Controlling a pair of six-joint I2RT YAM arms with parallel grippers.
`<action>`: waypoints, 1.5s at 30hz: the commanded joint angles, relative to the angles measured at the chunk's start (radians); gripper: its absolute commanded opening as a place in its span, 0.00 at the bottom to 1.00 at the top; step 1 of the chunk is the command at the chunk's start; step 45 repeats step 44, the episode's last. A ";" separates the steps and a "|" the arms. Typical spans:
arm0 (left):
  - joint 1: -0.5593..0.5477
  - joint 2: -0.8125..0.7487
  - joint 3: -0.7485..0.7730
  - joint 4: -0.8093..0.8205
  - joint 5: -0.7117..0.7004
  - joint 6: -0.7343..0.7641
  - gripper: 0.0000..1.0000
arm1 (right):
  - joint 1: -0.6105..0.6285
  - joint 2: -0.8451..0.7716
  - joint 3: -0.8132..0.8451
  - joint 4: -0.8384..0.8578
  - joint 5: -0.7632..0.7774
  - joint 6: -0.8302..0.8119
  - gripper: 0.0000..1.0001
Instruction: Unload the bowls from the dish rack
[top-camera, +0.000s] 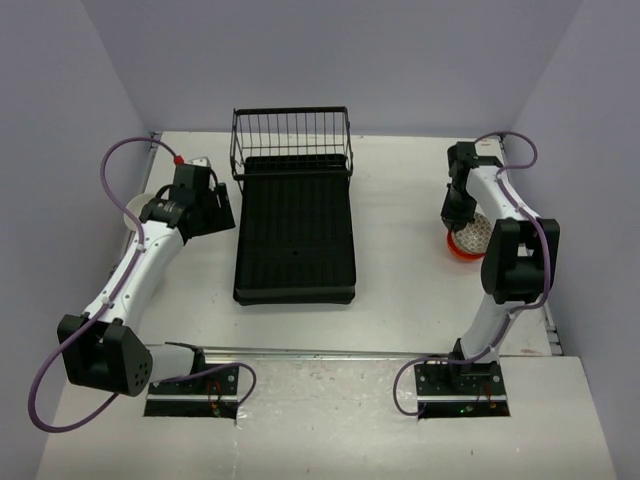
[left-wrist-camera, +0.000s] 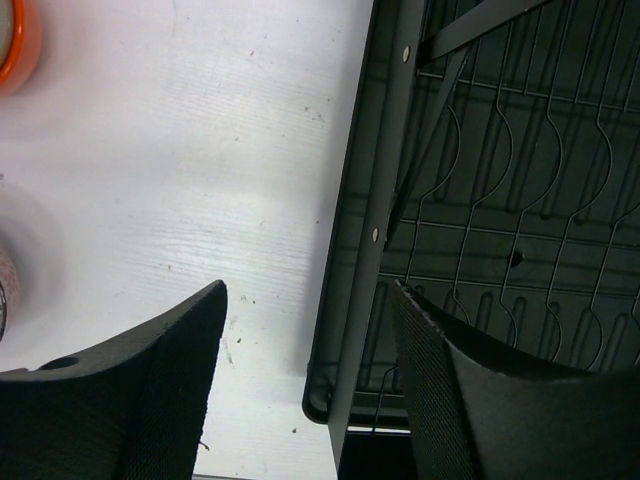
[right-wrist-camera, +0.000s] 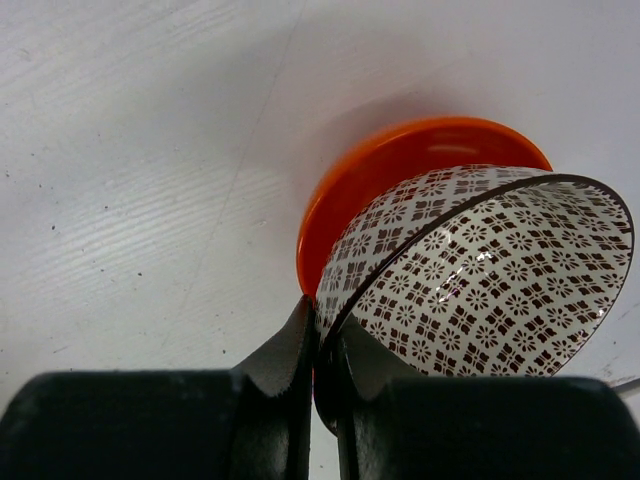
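**Dish rack** (top-camera: 295, 228) — a black rectangular tray with a gridded floor. It sits at the middle of the table (top-camera: 400, 300), long side running away from the arm bases. An upright wire basket (top-camera: 291, 135) stands at its far end. No bowls show in the tray.

**Left tool** (left-wrist-camera: 308, 300) — the fingers are spread wide and hold nothing. It is beside the rack's left rim, and the wrist view shows bare table between one finger (left-wrist-camera: 150, 390) and the rim. The other finger lies over the tray's edge.

**Right tool** (right-wrist-camera: 318, 325) — pinched tight on the rim of the patterned bowl. It is well to the right of the rack, near the table's right side.

**Patterned bowl** (right-wrist-camera: 480, 270) — white with a brown lattice print inside and out. It is held tilted on its side, directly over the orange bowl. Whether the two touch cannot be told.

**Orange bowl** (right-wrist-camera: 400, 165) — sits on the table under the patterned bowl, partly covered by it.

**Pale round item** (top-camera: 135, 212) — on the table at the far left, mostly hidden behind the left arm. Its kind is unclear.
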 joint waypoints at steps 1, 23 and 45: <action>0.013 -0.030 0.002 0.013 -0.029 0.032 0.70 | 0.003 0.007 0.062 0.002 -0.001 -0.018 0.00; 0.091 0.036 0.027 -0.016 -0.002 -0.005 0.80 | 0.006 -0.008 0.012 0.045 -0.021 -0.009 0.22; 0.125 0.007 -0.062 0.044 -0.022 0.021 0.96 | 0.250 -0.584 -0.249 0.223 -0.503 0.005 0.99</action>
